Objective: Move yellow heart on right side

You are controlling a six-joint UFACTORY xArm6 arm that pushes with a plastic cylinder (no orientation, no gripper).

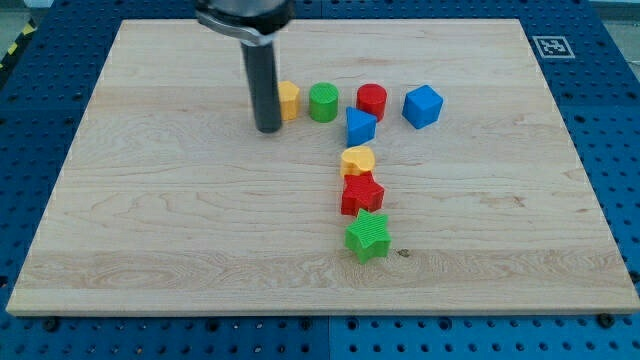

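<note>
The yellow heart (pixel 357 160) lies near the board's middle, touching the red star (pixel 361 194) below it and close under the blue block (pixel 360 126). My tip (pixel 267 128) rests on the board up and to the left of the heart, about ninety pixels away. The rod partly hides a yellow block (pixel 289 100) just to its right.
A green cylinder (pixel 323 102), a red cylinder (pixel 372 101) and a blue cube (pixel 422 106) stand in a row at the view's top. A green star (pixel 368 235) lies below the red star. The wooden board (pixel 150 220) ends at blue perforated table on all sides.
</note>
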